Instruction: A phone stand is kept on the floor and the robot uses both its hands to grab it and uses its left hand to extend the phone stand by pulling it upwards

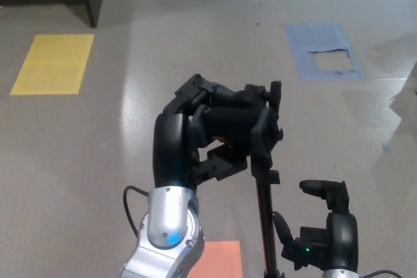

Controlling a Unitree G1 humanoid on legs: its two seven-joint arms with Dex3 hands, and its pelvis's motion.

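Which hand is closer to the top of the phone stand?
Left. The left hand wraps the phone stand at its top; the right hand sits low beside the pole.

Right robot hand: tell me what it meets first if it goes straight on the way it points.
Probably the phone stand pole, just left of the right robot hand; depth is unclear.
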